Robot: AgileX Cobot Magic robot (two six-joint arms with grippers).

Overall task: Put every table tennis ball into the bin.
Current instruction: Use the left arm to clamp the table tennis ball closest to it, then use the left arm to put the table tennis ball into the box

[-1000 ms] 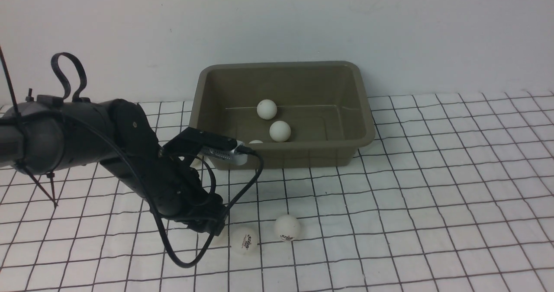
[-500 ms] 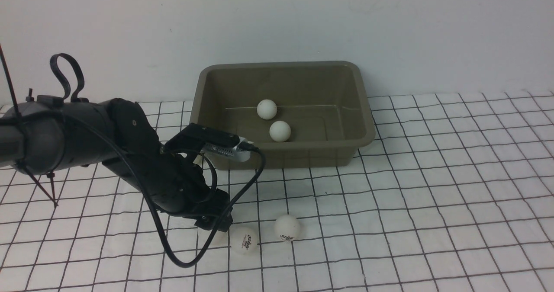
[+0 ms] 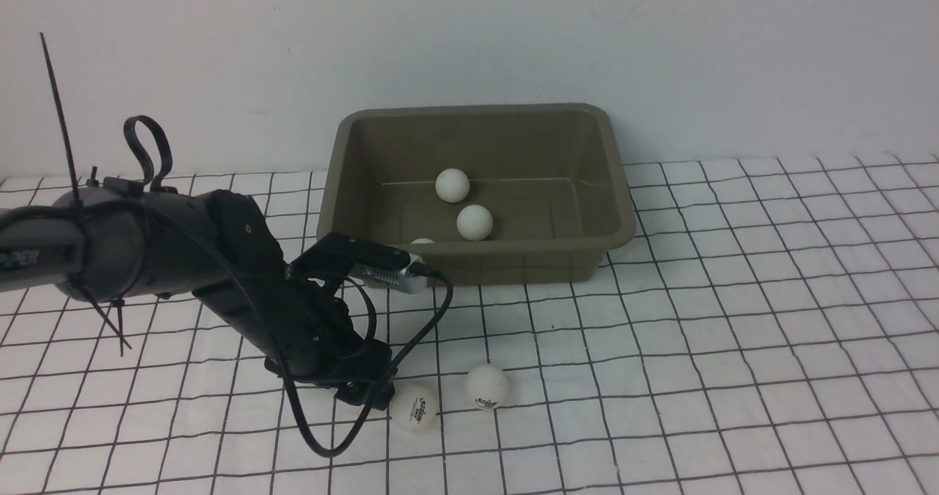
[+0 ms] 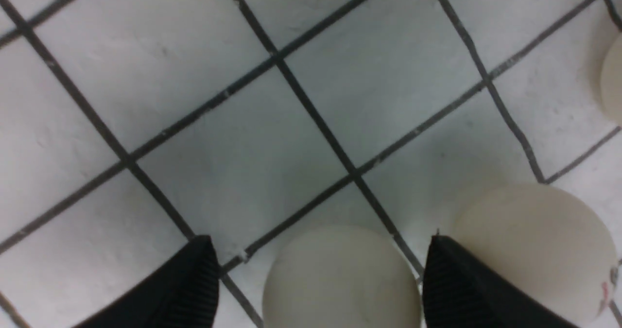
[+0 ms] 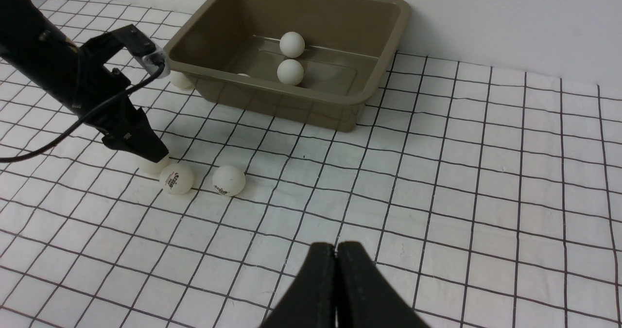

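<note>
The black left gripper (image 4: 321, 265) is spread around a smooth white plastic ball (image 4: 340, 289); its neighbour (image 4: 534, 250) could be knocked away by the crowding finger. Four balls are left on the table, three are held in the olive-grey plastic bin (image 3: 513, 264); one black right gripper (image 5: 336, 246) is pressed together, empty

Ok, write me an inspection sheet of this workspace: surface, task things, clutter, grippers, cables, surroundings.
Surface: white table with a grid of dark lines.
Balls: three in the bin; near the left gripper, a ball between its fingers, a logo ball beside it and another logo ball; one more by the bin's outer wall.
Clutter: nothing seen.
Left gripper: open, low over the table.
Right gripper: shut, empty.
Cables: black cable looping off the left arm.
Surroundings: plain pale wall behind.
</note>
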